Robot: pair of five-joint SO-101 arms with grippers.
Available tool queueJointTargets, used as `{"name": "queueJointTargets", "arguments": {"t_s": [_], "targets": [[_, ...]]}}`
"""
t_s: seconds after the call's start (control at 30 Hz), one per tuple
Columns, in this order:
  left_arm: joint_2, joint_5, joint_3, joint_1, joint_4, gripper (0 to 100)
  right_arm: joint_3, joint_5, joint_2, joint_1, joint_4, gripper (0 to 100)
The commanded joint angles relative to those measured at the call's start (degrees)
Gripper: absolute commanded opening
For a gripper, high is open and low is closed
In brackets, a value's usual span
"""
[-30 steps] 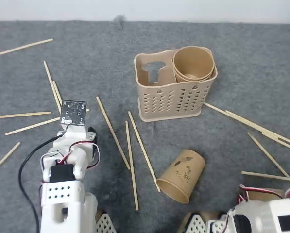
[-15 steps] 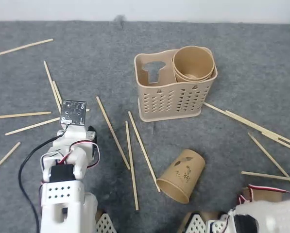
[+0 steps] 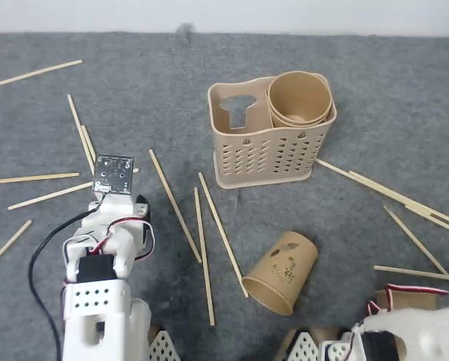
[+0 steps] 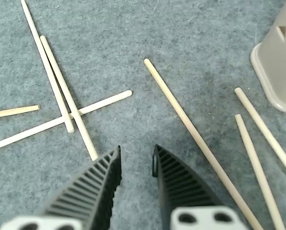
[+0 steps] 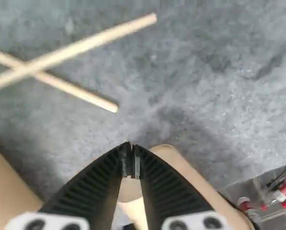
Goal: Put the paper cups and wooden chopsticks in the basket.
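Your left arm (image 3: 104,286) is white printed plastic, and its wrist carries a dark square circuit board (image 3: 113,174) with pale dots at the corners. Just behind the board, red and white wires (image 3: 145,244) loop out. Farther back, a black cable (image 3: 36,271) curves beside a housing (image 3: 95,298) with rows of small holes. Well apart from the board, your right arm (image 3: 420,338) is white too. The left gripper (image 4: 136,148) and right gripper (image 5: 130,146) both have black, ribbed, pointed fingers (image 4: 97,184) on pale bases.

Beige basket (image 3: 262,156) holding stacked cups (image 3: 299,95), printed cup (image 3: 283,271) on its side, chopsticks (image 3: 203,244) scattered
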Motion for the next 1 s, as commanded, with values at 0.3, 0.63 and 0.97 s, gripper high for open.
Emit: {"name": "queueJointTargets", "arguments": {"t_s": [0.3, 0.63, 0.97], "targets": [[-0.88, -0.26, -0.04, 0.44, -1.58, 10, -9.41, -22.77, -16.13, -12.35, 15.52, 0.8], [-0.88, -0.18, -0.04, 0.44, -1.58, 10, 1.49, -27.60, -36.09, -13.76, 15.78, 0.8], [-0.88, -0.18, -0.04, 0.44, -1.58, 10, 36.75, -27.60, -62.29, -20.97, -1.63, 0.8]]}}
